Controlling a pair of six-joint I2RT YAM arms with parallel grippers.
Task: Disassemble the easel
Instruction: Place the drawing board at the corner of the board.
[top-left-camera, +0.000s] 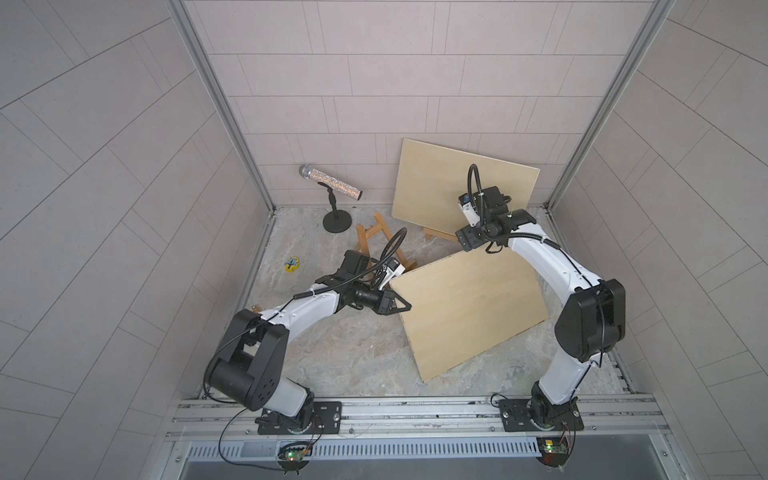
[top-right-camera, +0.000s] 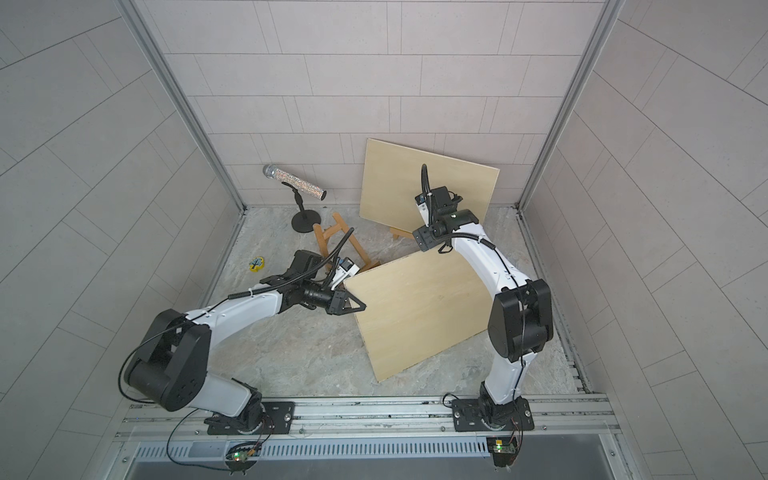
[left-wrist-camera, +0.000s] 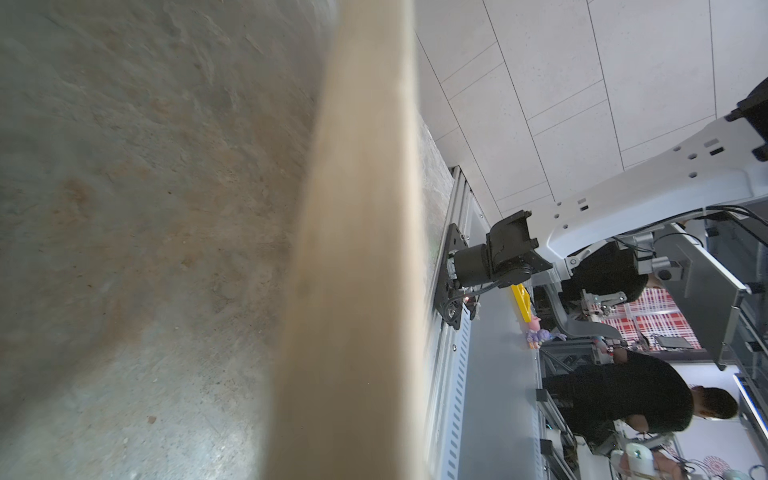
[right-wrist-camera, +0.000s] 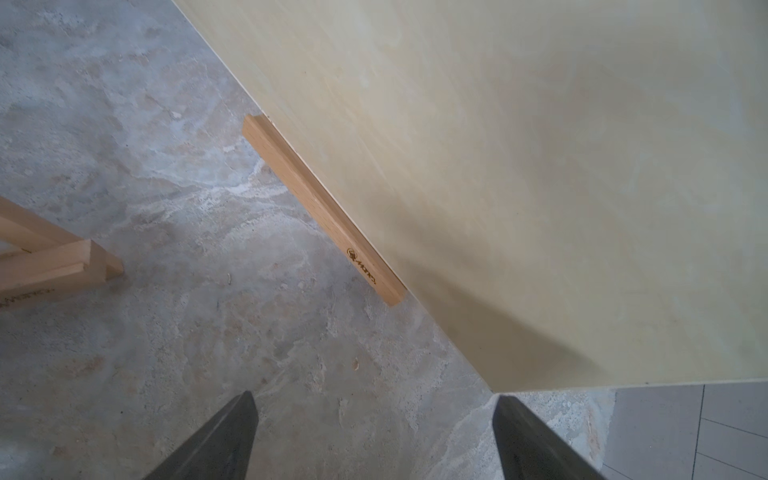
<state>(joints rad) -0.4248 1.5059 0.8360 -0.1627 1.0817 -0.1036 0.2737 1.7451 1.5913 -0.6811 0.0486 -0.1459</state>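
Observation:
Two pale plywood boards show in both top views. The near board (top-left-camera: 469, 311) lies tilted over the floor, and my left gripper (top-left-camera: 406, 306) is shut on its left edge. In the left wrist view that edge (left-wrist-camera: 357, 249) fills the middle as a blur and hides the fingers. The far board (top-left-camera: 461, 183) leans at the back wall on an easel ledge (right-wrist-camera: 324, 212). My right gripper (right-wrist-camera: 374, 397) hangs open over bare floor beside that board's lower corner, holding nothing. A second brown easel frame (top-left-camera: 376, 241) lies on the floor behind my left wrist.
A glitter microphone (top-left-camera: 330, 183) sits on a black stand (top-left-camera: 336, 220) at the back left. A small yellow item (top-left-camera: 292, 264) lies near the left wall. Metal rails (top-left-camera: 415, 411) run along the front, and tiled walls close three sides.

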